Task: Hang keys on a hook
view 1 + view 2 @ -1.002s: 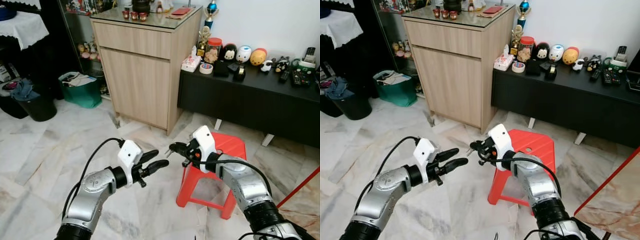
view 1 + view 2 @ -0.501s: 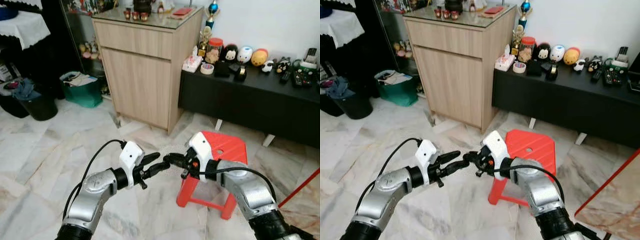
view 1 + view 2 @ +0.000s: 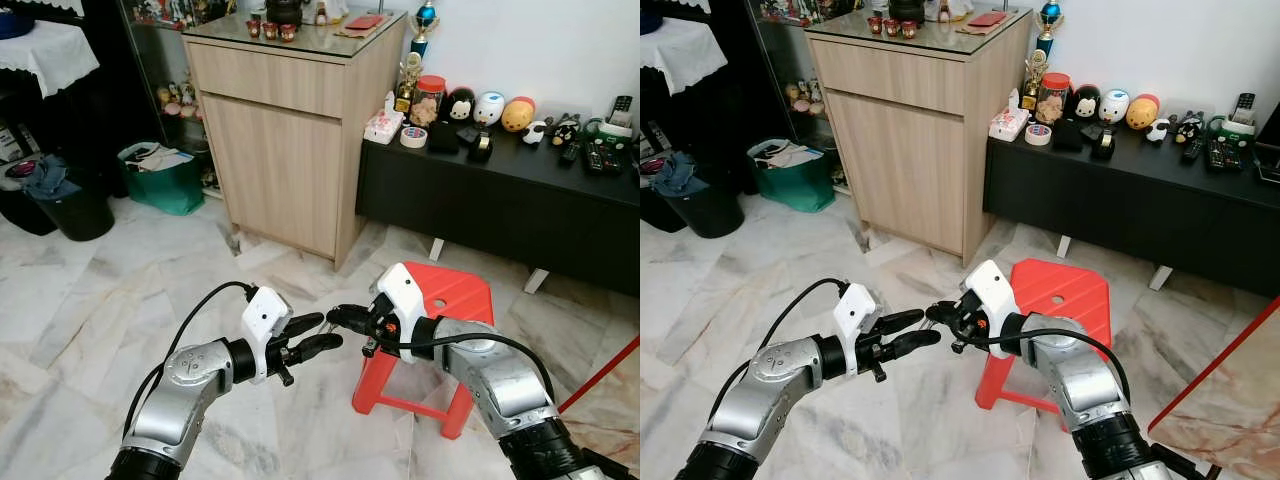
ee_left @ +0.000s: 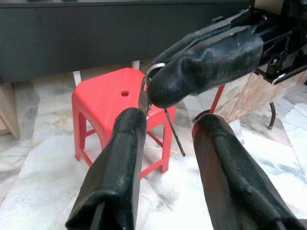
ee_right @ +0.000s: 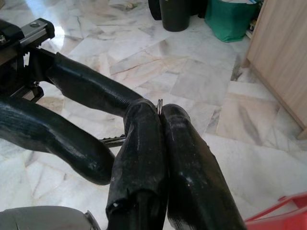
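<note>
At ten o'clock in the head views a green bag (image 3: 162, 181) stuffed with papers sits on the marble floor (image 3: 70, 300) beside a black bin (image 3: 62, 205) holding crumpled cloth. A red-lidded jar (image 3: 427, 100) stands on the low black desk (image 3: 500, 195) at one o'clock, amid round figurines and remote controls. A wooden cabinet (image 3: 285, 140) rises at twelve o'clock, small cups on its glass top.

Low in the centre the two arms meet tip to tip in front of the red plastic stool (image 3: 425, 340). The right tool (image 3: 335, 317) has its fingers pressed together on the keys (image 4: 156, 103): a thin metal ring pinched at the tips, with a slim dark key blade hanging below. The left tool (image 3: 320, 335) points at it from nine o'clock with its fingers spread apart, the keys lying just at the mouth of that gap, close to one fingertip; whether they touch cannot be told.

The left wrist view shows the ring and the dangling blade plainly against the stool. The right wrist view shows a sliver of ring (image 5: 159, 103) between the closed fingers (image 5: 139, 143) and a bit of key beneath, with the left tool's spread fingers (image 5: 91, 91) close alongside.
</note>
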